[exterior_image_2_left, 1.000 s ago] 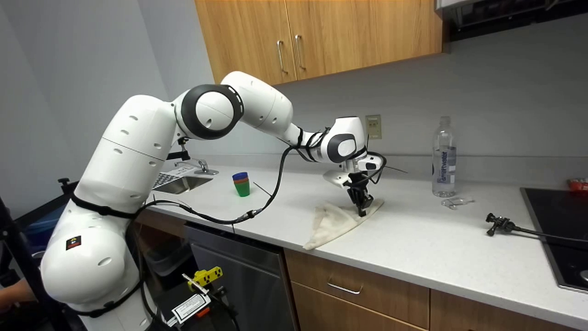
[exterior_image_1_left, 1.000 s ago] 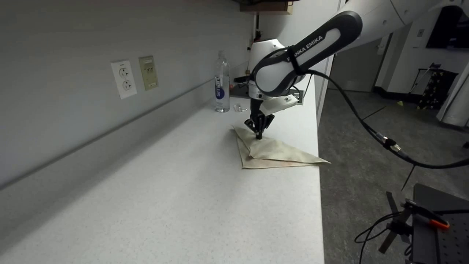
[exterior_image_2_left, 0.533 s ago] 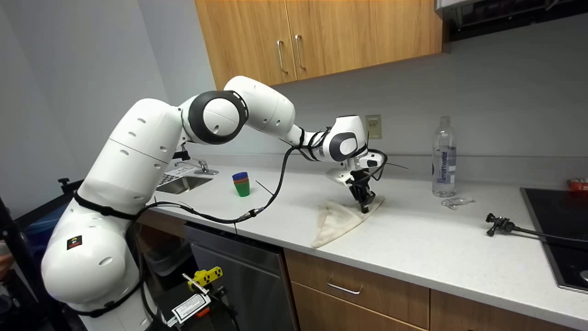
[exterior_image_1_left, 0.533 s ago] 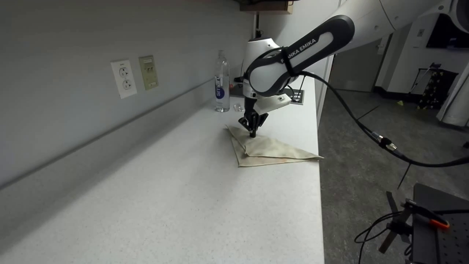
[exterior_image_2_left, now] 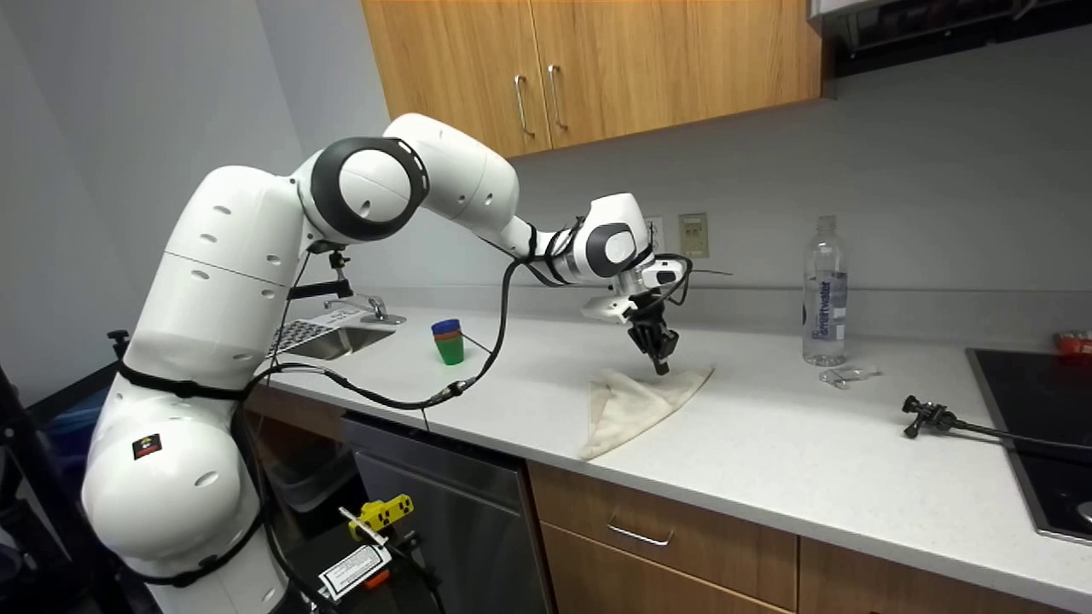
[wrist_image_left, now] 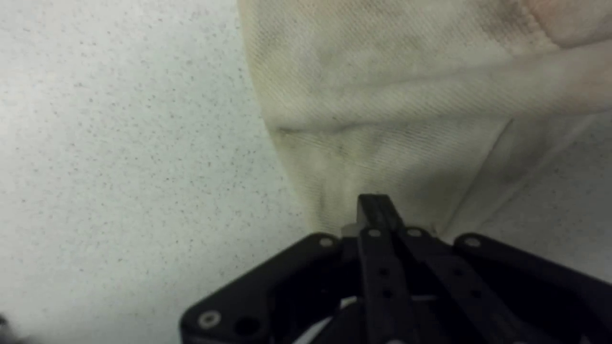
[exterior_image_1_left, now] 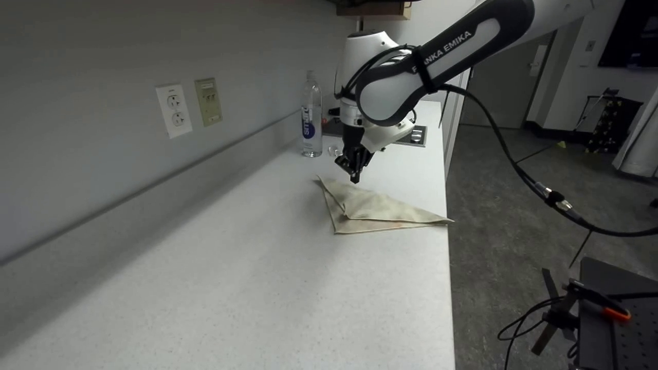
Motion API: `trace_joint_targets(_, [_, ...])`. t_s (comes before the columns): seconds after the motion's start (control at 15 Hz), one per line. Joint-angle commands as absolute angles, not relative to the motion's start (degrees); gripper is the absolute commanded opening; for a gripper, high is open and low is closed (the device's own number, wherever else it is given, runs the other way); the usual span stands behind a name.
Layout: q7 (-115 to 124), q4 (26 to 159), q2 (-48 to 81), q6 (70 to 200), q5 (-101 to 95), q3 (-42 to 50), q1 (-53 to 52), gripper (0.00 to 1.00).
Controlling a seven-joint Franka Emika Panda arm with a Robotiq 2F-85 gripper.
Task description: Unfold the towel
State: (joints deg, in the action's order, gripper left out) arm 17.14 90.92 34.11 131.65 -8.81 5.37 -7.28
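The wrist view cropped the towel (wrist_image_left: 411, 91); the gripper (wrist_image_left: 379, 206) hid more. A dark corner shape (wrist_image_left: 5, 325) was blurred.

The arm (exterior_image_2_left: 465, 183) is cased in smooth white rounded segments (exterior_image_2_left: 243, 222), scored by thin seams (exterior_image_2_left: 224, 273) and dotted with small oval recesses (exterior_image_2_left: 199, 275). A white disc (exterior_image_2_left: 374, 185) is framed by a broad dark ring (exterior_image_2_left: 325, 189). White "FRANKA EMIKA" lettering (exterior_image_1_left: 455, 42) is printed on a dark panel (exterior_image_1_left: 518, 15) and crossed by a black strap (exterior_image_1_left: 423, 71). A dark square label (exterior_image_2_left: 147, 446) is marked in red and yellow. The black cable (exterior_image_1_left: 617, 234) is fitted with silver-coloured connectors (exterior_image_1_left: 564, 204). The black hand (wrist_image_left: 374, 203) is studded with pale round screws (wrist_image_left: 209, 319).
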Motion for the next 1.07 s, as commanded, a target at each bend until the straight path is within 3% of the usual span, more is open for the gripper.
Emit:
trace_joint_targets(0.0, [17.02, 101.62, 25.87, 136.19, -10.93, 4.95, -8.28, 0.00])
trace_joint_targets(0.27, [17.54, 107.38, 22.56, 139.68, -10.10, 3.40, -8.50, 0.03])
trace_joint_targets(0.33, [17.89, 108.53, 21.96, 140.42, -10.09, 3.10, -8.69, 0.27])
trace_joint_targets(0.47, [18.31, 109.94, 21.57, 142.61, -10.25, 2.76, -8.94, 0.31])
trace_joint_targets(1.0, [21.24, 110.66, 22.41, 146.30, -9.50, 2.70, -10.05, 0.92])
